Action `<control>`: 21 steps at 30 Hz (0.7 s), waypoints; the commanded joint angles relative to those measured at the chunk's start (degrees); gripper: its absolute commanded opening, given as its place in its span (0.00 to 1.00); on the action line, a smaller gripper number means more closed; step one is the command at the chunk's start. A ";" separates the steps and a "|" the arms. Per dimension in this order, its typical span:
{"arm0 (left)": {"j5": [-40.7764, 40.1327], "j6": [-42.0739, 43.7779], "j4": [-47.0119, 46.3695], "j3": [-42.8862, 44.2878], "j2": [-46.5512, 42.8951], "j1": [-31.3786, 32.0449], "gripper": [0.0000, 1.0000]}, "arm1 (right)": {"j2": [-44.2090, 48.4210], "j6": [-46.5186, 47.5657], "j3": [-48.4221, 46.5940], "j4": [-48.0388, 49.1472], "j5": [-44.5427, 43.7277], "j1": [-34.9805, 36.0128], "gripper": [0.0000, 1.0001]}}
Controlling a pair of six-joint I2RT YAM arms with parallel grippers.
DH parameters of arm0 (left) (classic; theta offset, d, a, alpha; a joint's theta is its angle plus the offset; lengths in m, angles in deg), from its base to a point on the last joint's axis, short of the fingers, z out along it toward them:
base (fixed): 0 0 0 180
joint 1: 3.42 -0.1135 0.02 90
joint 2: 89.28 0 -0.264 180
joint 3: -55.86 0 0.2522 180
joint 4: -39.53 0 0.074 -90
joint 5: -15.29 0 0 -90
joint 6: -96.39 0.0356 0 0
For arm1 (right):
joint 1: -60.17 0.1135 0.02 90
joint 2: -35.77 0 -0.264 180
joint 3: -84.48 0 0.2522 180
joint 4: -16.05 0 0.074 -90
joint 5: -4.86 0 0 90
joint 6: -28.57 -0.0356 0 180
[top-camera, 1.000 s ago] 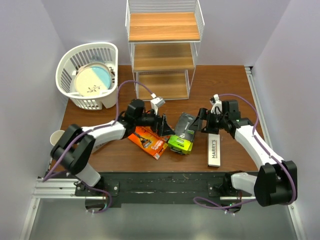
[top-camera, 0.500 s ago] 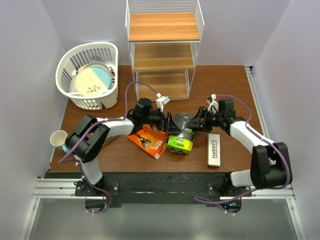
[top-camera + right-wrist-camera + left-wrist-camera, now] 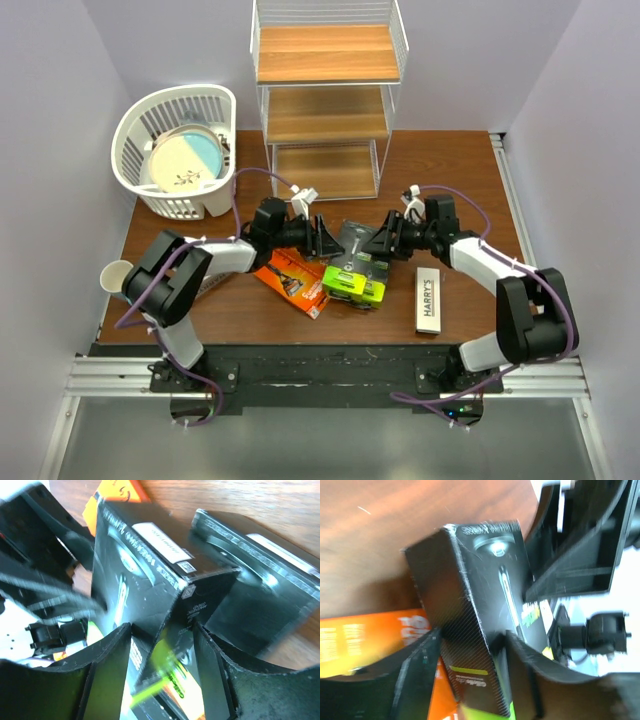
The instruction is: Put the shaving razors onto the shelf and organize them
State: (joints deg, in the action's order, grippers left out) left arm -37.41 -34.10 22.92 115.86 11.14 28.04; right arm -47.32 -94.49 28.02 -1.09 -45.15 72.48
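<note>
Two black-and-lime razor packs [image 3: 355, 265] lie mid-table between my grippers. My left gripper [image 3: 328, 240] holds the upper black pack [image 3: 465, 580] between its fingers [image 3: 420, 675], which press both its faces. My right gripper [image 3: 378, 243] faces it from the right. It straddles a corner of a pack [image 3: 145, 570] with a gap left beside one finger [image 3: 105, 665]. The second pack [image 3: 250, 595] lies beside it. Two orange boxes [image 3: 295, 280] lie under my left gripper. The white HARRY'S box [image 3: 430, 300] lies at the right. The shelf [image 3: 325, 100] stands at the back, its boards bare.
A white slatted basket [image 3: 178, 150] holding a plate stands at the back left. A paper cup [image 3: 115, 275] sits at the table's left edge beside my left arm. Both arms reach inward and meet over the pile of packs.
My left gripper drew back to the left after reaching in. The right gripper followed to the left. The upper black-and-lime pack shifted left with them.
</note>
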 commanded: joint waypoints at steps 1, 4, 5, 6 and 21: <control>-2.67 0.76 -2.85 1.92 -4.44 -4.47 0.54 | -2.51 -0.60 -5.55 3.02 2.20 4.46 0.54; -2.58 1.81 -2.50 2.71 -4.97 -6.76 0.52 | -5.67 -0.43 -9.50 3.20 0.01 6.13 0.54; -2.76 1.82 -2.24 3.24 -4.97 -7.11 0.52 | -6.55 -0.60 -11.86 3.11 -0.35 6.49 0.54; -2.84 1.82 -1.98 3.42 -5.15 -7.64 0.52 | -8.47 -0.60 -13.27 3.11 -1.22 6.75 0.54; -6.01 2.87 -1.19 7.28 -2.51 -8.78 0.48 | -23.78 -0.34 -31.04 5.48 -3.16 12.99 0.55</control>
State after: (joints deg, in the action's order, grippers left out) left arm -45.67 -31.53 23.31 119.40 7.89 18.53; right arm -70.60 -94.12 3.01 -1.57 -51.14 81.97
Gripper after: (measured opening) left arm 0.488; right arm 0.556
